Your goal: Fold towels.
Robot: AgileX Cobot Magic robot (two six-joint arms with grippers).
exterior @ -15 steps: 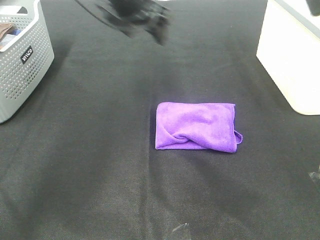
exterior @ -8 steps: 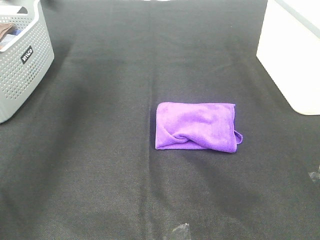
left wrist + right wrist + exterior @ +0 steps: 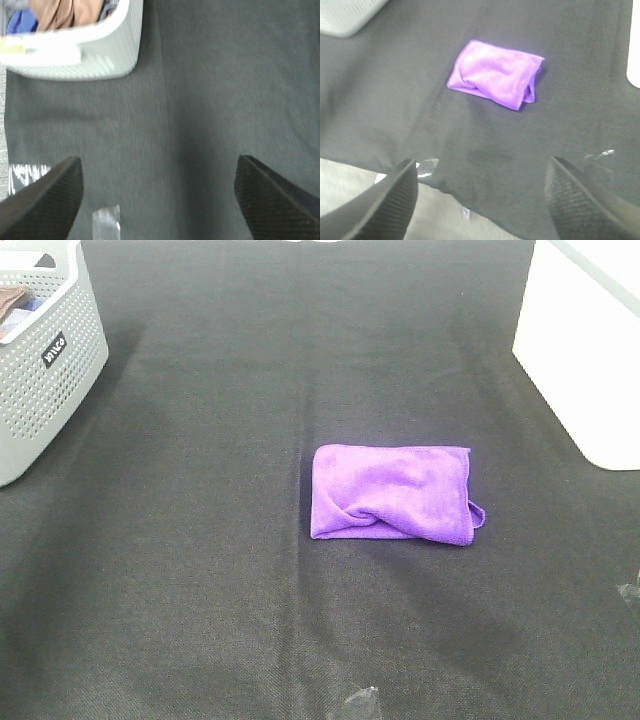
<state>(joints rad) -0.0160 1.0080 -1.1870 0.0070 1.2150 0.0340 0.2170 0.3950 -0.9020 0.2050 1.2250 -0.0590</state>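
A bright purple towel (image 3: pixel 392 492) lies folded into a rough rectangle on the black table cloth (image 3: pixel 200 540), right of the middle, with one corner sticking out on its right side. The right wrist view shows it (image 3: pixel 494 74) well beyond my right gripper (image 3: pixel 479 197), which is open and empty over the table's near edge. My left gripper (image 3: pixel 157 200) is open and empty above bare black cloth near the grey basket. Neither gripper shows in the exterior high view.
A grey perforated basket (image 3: pixel 45 360) with cloths inside stands at the far left; it also shows in the left wrist view (image 3: pixel 80 55). A white box (image 3: pixel 585 350) stands at the far right. Bits of clear tape (image 3: pixel 358 702) lie on the front edge.
A dark blurred arm at the top of the exterior high view one second ago has left that view. The towel has not moved.
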